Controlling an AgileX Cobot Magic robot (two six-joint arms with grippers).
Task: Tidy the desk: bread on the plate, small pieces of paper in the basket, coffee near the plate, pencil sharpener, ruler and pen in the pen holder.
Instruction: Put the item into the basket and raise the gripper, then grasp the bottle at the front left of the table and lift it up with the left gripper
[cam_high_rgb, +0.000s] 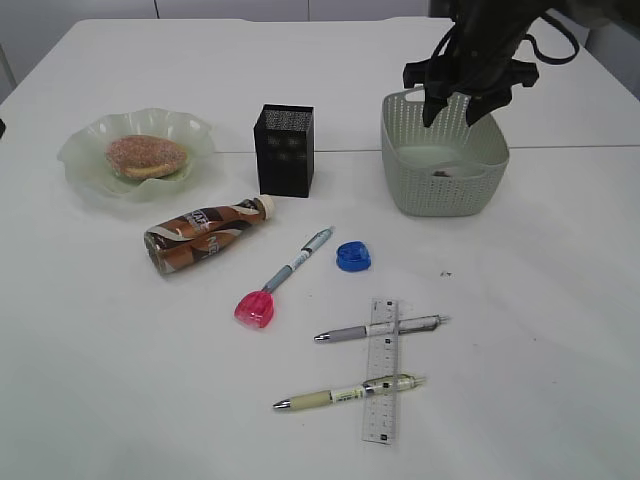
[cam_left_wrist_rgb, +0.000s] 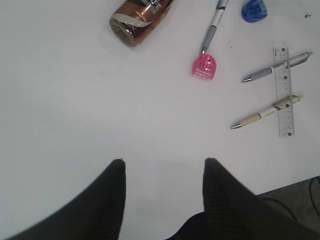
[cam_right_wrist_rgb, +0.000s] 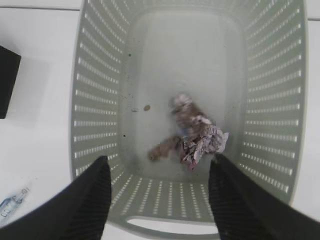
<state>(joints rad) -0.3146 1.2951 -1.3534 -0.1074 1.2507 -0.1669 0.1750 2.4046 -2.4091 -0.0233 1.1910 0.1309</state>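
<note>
My right gripper (cam_high_rgb: 455, 112) (cam_right_wrist_rgb: 160, 159) hangs open over the green basket (cam_high_rgb: 440, 190) (cam_right_wrist_rgb: 100, 100). Nothing is between its fingers. Crumpled small pieces of paper (cam_right_wrist_rgb: 200, 137) (cam_high_rgb: 443, 172) lie on the basket floor. The bread (cam_high_rgb: 147, 156) sits on the plate (cam_high_rgb: 85, 140). The coffee (cam_high_rgb: 205, 232) (cam_left_wrist_rgb: 140, 20) lies on its side on the desk. Pink (cam_high_rgb: 254, 309) (cam_left_wrist_rgb: 204, 66) and blue (cam_high_rgb: 352, 256) pencil sharpeners, a ruler (cam_high_rgb: 382, 370) (cam_left_wrist_rgb: 284, 95) and three pens (cam_high_rgb: 378, 328) (cam_high_rgb: 345, 394) (cam_high_rgb: 298, 259) lie loose in front of the pen holder (cam_high_rgb: 284, 150). My left gripper (cam_left_wrist_rgb: 164, 161) is open over bare desk.
Two pens cross the ruler. The pen holder stands between the plate and the basket. A desk seam (cam_high_rgb: 560, 146) runs behind the basket. The desk's near edge (cam_left_wrist_rgb: 290, 182) shows at the lower right of the left wrist view.
</note>
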